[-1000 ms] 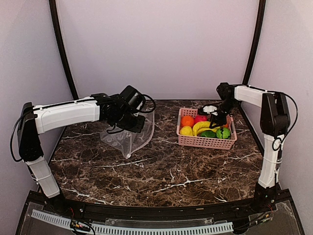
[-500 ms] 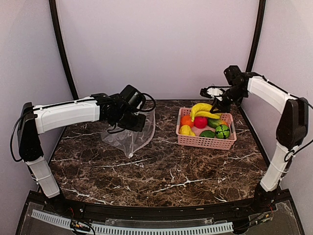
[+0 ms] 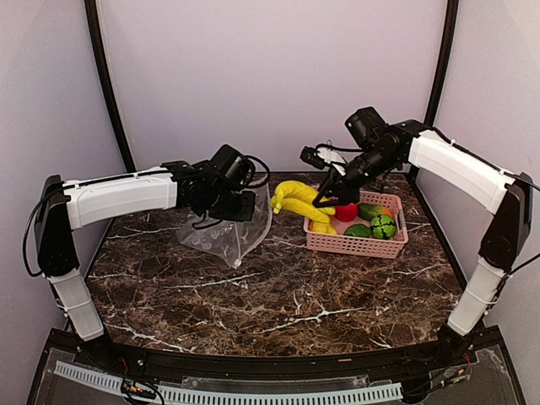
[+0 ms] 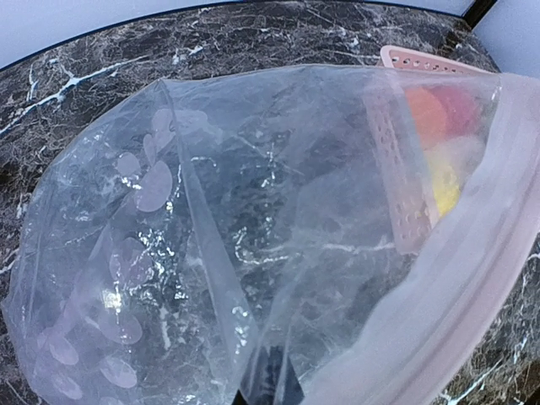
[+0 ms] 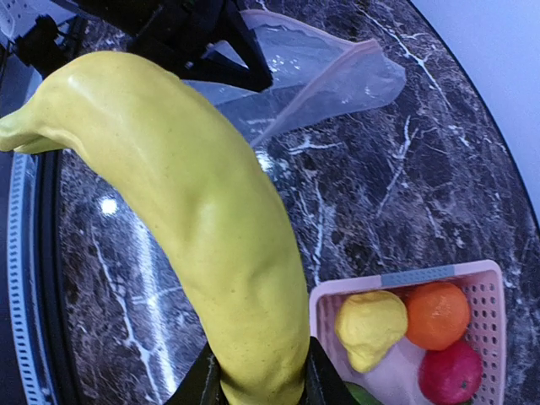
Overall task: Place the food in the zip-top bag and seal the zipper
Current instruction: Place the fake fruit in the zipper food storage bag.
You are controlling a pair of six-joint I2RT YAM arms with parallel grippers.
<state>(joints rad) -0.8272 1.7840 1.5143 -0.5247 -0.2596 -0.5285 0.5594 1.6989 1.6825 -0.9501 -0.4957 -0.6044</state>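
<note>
My right gripper (image 3: 323, 200) is shut on a yellow banana (image 3: 293, 197), held in the air just left of the pink basket (image 3: 354, 245). In the right wrist view the banana (image 5: 194, 219) fills the middle, pinched at its lower end by that gripper (image 5: 257, 384). A lemon (image 5: 371, 325), an orange (image 5: 437, 314) and a red fruit (image 5: 451, 371) lie in the basket, with green pieces (image 3: 373, 228) beside them. My left gripper (image 3: 240, 205) is shut on the edge of the clear zip-top bag (image 3: 226, 237), holding its mouth up. The zipper (image 4: 456, 295) runs along the bag (image 4: 211, 236) mouth.
The dark marble table (image 3: 278, 295) has a raised black rail along its near edge. The left forearm (image 3: 118, 196) stretches across the back left. The basket stands at the back right, close to the right wall.
The right gripper lifted the banana out of the basket and carried it left toward the bag. The left gripper kept its hold on the bag, barely shifting.
</note>
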